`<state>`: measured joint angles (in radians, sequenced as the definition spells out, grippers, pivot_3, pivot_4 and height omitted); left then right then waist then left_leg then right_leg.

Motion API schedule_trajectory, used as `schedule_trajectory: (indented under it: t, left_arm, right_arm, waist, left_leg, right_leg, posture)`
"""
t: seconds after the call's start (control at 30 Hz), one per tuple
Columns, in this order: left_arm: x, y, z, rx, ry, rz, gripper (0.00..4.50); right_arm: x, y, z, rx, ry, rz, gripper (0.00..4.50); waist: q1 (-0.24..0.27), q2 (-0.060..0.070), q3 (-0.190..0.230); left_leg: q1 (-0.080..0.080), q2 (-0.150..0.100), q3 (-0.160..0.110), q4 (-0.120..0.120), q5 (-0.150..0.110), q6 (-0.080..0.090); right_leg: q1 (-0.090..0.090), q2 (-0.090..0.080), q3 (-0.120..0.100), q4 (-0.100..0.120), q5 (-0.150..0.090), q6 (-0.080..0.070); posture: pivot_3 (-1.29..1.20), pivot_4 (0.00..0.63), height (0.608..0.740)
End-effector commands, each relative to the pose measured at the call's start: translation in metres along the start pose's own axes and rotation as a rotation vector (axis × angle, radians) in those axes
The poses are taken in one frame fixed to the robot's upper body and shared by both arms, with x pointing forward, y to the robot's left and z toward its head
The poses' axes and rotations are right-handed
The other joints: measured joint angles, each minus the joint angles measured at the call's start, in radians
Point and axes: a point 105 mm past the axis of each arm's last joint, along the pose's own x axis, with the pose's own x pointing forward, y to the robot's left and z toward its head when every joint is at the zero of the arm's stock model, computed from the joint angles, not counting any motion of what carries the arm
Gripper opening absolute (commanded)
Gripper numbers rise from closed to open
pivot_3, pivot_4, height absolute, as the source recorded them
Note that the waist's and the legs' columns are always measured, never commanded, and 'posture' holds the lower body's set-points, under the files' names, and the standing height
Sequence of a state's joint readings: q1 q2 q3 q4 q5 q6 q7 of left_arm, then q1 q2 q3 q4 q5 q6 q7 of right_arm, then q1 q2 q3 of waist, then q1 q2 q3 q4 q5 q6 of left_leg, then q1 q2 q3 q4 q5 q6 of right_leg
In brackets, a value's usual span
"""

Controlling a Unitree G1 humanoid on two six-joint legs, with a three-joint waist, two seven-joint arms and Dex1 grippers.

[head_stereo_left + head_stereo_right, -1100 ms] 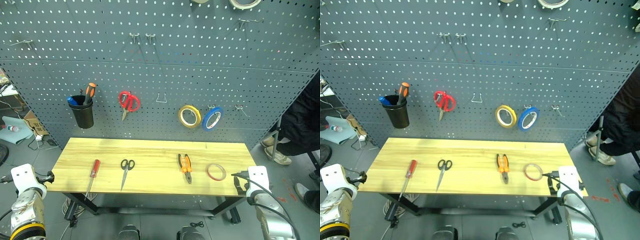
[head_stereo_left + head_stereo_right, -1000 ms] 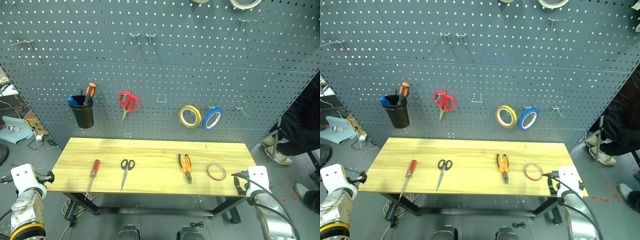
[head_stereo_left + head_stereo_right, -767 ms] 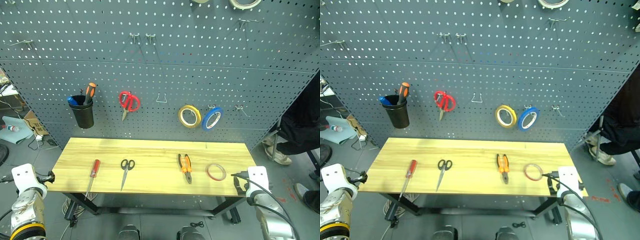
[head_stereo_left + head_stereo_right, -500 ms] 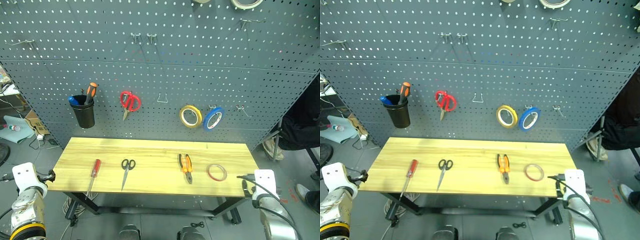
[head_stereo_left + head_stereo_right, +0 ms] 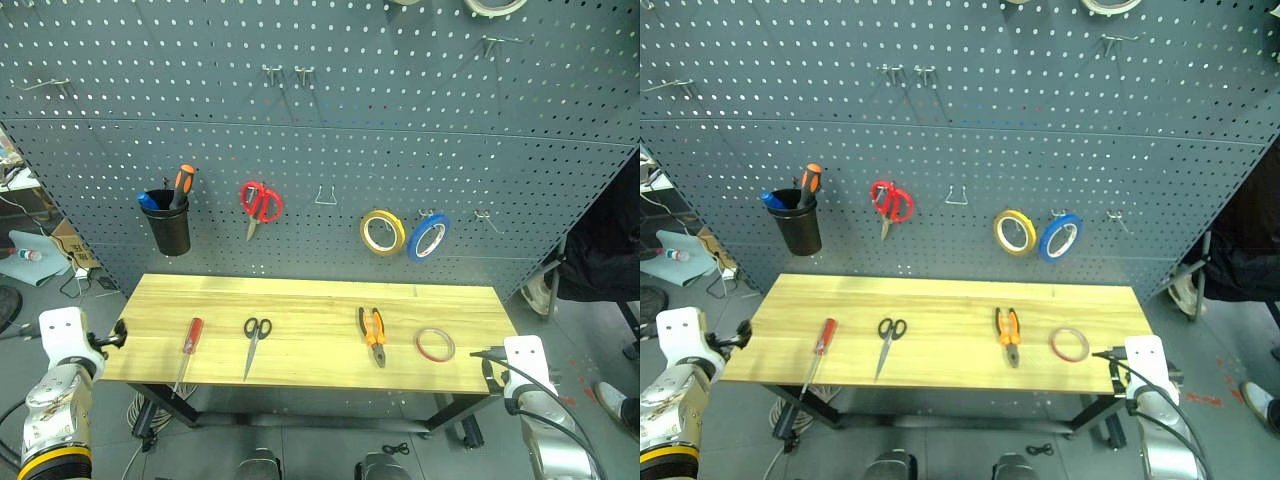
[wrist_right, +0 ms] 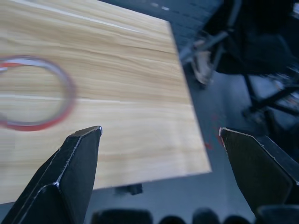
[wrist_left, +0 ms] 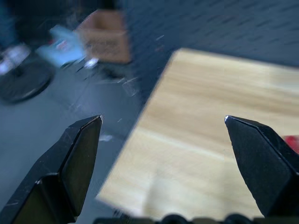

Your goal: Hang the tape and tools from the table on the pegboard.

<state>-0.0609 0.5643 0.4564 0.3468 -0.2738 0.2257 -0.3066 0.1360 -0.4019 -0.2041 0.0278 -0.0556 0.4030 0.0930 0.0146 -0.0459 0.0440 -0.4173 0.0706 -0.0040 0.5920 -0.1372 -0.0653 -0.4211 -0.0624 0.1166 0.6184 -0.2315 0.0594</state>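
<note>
The red-handled screwdriver [image 5: 187, 340], black-handled scissors [image 5: 254, 338], pliers [image 5: 372, 334] and red tape ring [image 5: 435, 345] lay in a row, left to right, on the table [image 5: 300, 300], each apart from the next. None hung on the pegboard [image 5: 330, 140] behind it. The left gripper [image 7: 163, 154] stood off the table's left end, fingers spread wide, holding nothing. The right gripper [image 6: 159, 158] stood at the table's right end near the tape, fingers likewise apart and empty.

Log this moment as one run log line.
left gripper: open, empty | right gripper: open, empty | red tape, pliers, scissors, screwdriver: on table
</note>
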Motion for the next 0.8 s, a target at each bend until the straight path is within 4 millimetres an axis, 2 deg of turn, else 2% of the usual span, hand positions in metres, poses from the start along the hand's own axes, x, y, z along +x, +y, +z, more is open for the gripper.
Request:
schedule_trajectory:
  t: [0.03, 0.07, 0.17, 0.27, 0.33, 0.63, 0.8]
  left_arm:
    - [-0.002, -0.043, 0.046, 0.070, -0.117, -0.250, 4.48]
    - [-0.004, -0.053, 0.051, 0.084, -0.123, -0.302, 4.48]
    - [-0.021, -0.113, 0.072, 0.184, -0.150, -0.604, 4.48]
    - [-0.035, -0.145, 0.079, 0.242, -0.158, -0.770, 4.48]
    - [-0.049, -0.175, 0.086, 0.274, -0.184, -0.924, 4.48]
    - [-0.091, -0.244, 0.105, 0.307, -0.264, -1.336, 4.48]
    - [-0.114, -0.264, 0.102, 0.322, -0.277, -1.523, 4.48]
  right_arm:
    - [0.000, -0.001, 0.037, -0.035, -0.123, 0.072, 4.50]
    - [0.001, 0.000, 0.040, -0.034, -0.129, 0.092, 4.50]
    - [0.003, 0.011, 0.063, -0.113, -0.175, 0.241, 4.50]
    - [0.003, 0.015, 0.075, -0.164, -0.190, 0.331, 4.50]
    - [0.004, 0.020, 0.085, -0.227, -0.203, 0.412, 4.50]
    - [0.007, 0.042, 0.096, -0.402, -0.136, 0.700, 4.50]
    - [0.014, 0.046, 0.095, -0.433, -0.083, 0.751, 4.50]
  waist:
    - [0.000, 0.002, 0.001]
    - [-0.001, 0.002, 0.003]
    - [-0.004, 0.003, 0.021]
    - [-0.006, 0.006, 0.036]
    - [-0.005, 0.005, 0.054]
    - [-0.002, 0.003, 0.142]
    - [-0.002, 0.003, 0.190]
  left_leg:
    - [-0.001, 0.000, 0.000, 0.000, 0.000, 0.000]
    - [-0.001, 0.000, 0.000, 0.000, 0.000, 0.000]
    - [0.000, 0.000, 0.000, 0.001, 0.000, 0.000]
    - [-0.002, 0.000, 0.000, 0.001, 0.000, 0.000]
    - [-0.002, -0.001, 0.001, 0.001, 0.000, 0.000]
    - [-0.009, -0.001, 0.000, 0.005, 0.007, 0.010]
    - [-0.014, -0.001, -0.001, 0.008, 0.004, 0.015]
  right_leg:
    - [0.000, 0.000, 0.000, -0.001, 0.000, 0.000]
    - [0.000, 0.000, 0.000, -0.001, 0.000, 0.000]
    - [0.000, 0.000, 0.001, -0.001, 0.000, 0.000]
    - [0.001, 0.001, 0.003, -0.004, 0.000, 0.000]
    - [0.000, 0.001, 0.004, -0.003, 0.000, 0.000]
    - [-0.002, 0.003, 0.006, 0.005, 0.000, 0.002]
    - [-0.004, 0.003, 0.007, 0.008, -0.003, 0.008]
  posture:
    - [0.19, 0.045, 0.740]
    - [0.19, 0.051, 0.740]
    - [0.17, 0.085, 0.740]
    - [0.15, 0.115, 0.740]
    - [0.14, 0.139, 0.740]
    - [0.13, 0.255, 0.740]
    - [0.13, 0.308, 0.740]
